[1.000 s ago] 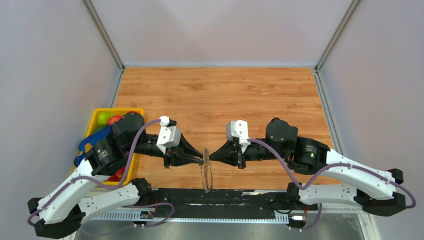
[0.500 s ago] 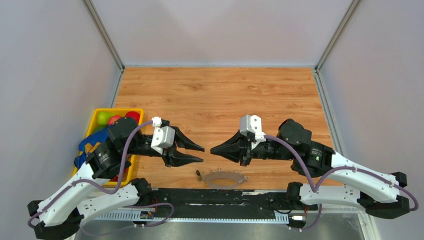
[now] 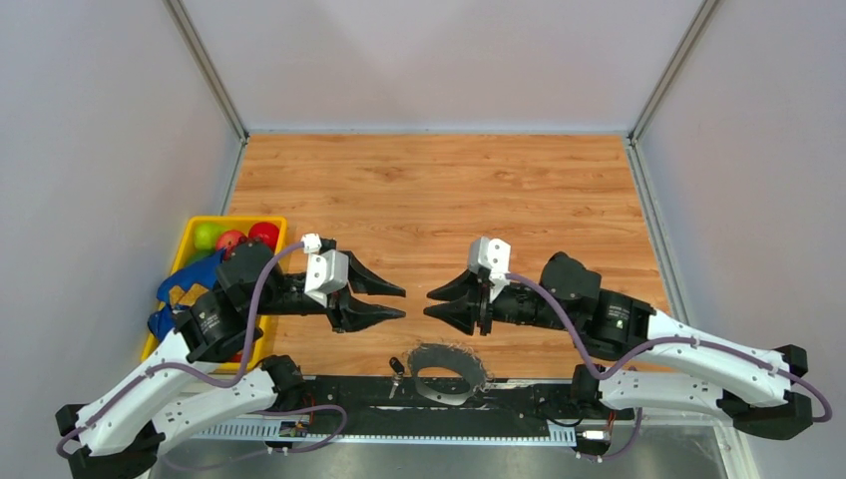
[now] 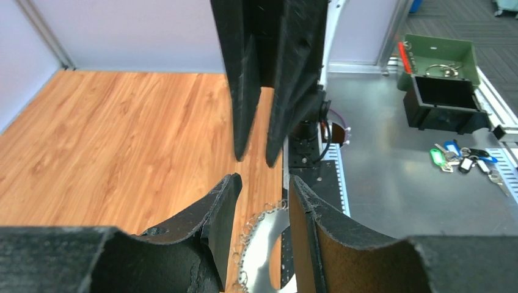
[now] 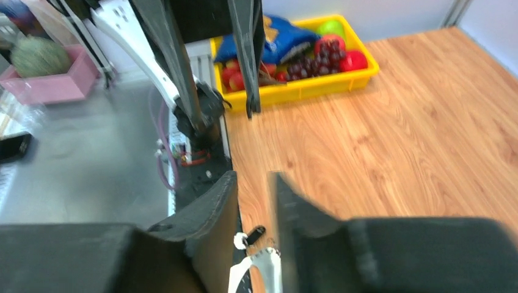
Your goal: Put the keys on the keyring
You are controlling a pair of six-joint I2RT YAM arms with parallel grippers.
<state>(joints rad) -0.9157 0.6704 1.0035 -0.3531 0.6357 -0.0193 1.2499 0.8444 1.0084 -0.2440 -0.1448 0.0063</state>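
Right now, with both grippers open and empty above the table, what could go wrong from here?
1. The keyring lies flat at the near edge of the table, partly over the black rail; a clumsy pickup could push it off the wood.
2. The key beside it is tiny and loose, easy to knock away or miss.
3. The left gripper and right gripper face each other almost tip to tip; descending together, they might collide.

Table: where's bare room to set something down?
Free: far half of the table, from back wall to left gripper and right gripper. Crowded: near edge, with keyring and black key; yellow bin at the left edge.
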